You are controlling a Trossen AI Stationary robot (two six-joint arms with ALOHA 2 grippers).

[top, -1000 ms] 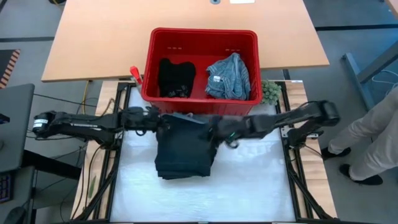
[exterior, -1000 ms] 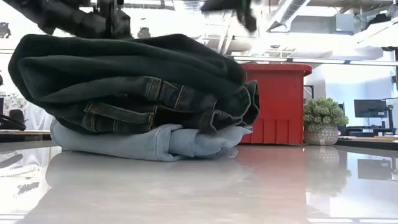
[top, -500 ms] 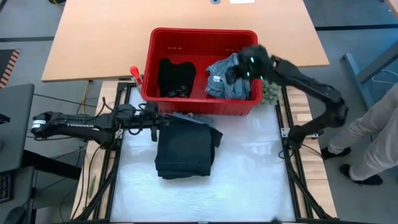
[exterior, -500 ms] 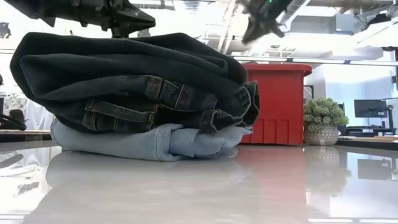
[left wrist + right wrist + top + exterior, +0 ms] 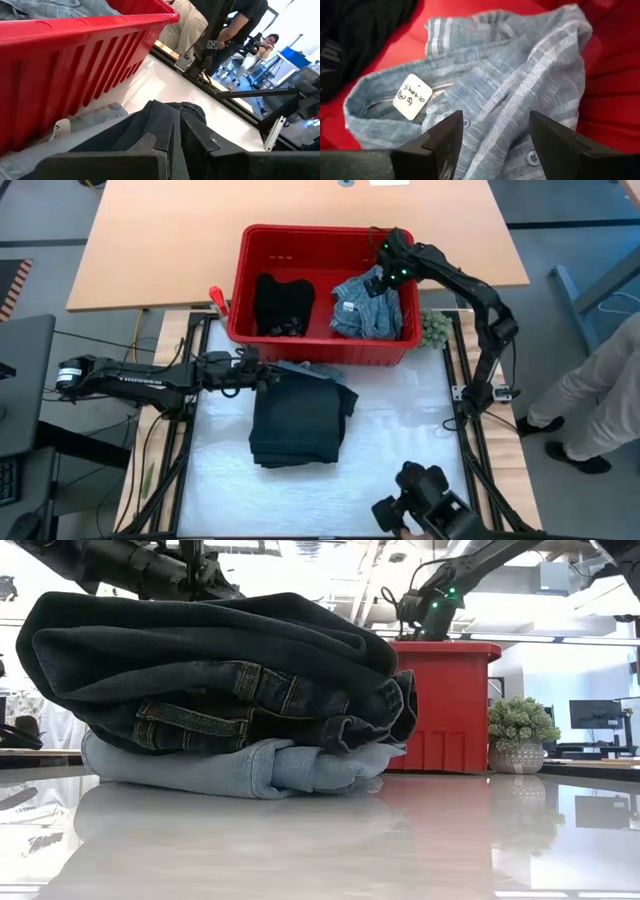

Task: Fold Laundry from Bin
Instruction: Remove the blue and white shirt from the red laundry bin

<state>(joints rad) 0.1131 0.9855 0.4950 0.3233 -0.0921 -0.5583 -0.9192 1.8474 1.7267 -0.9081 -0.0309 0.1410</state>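
Observation:
The red bin (image 5: 247, 280) stands at the table's far side. In it lie a black garment (image 5: 283, 302) and a blue-white striped shirt (image 5: 368, 305) with a white tag (image 5: 412, 96). My right gripper (image 5: 495, 140) hangs open over the striped shirt, pointing steeply down, fingers clear of the cloth. On the white mat in front of the bin rests a folded pile: dark denim (image 5: 298, 420) on top of a light blue garment (image 5: 240, 770). My left gripper (image 5: 262, 375) is shut on the dark denim at the pile's far left corner.
A small green plant (image 5: 434, 328) stands right of the bin. A red-handled tool (image 5: 218, 300) lies at the bin's left. A wooden tabletop (image 5: 300, 205) stretches behind the bin. A person (image 5: 600, 400) stands to the right. A dark camera rig (image 5: 425, 500) sits at the near edge.
My right gripper has left the pile's far right corner, swung toward the far right over the bin and tipped downward above the striped shirt. The folded pile has stayed where it was.

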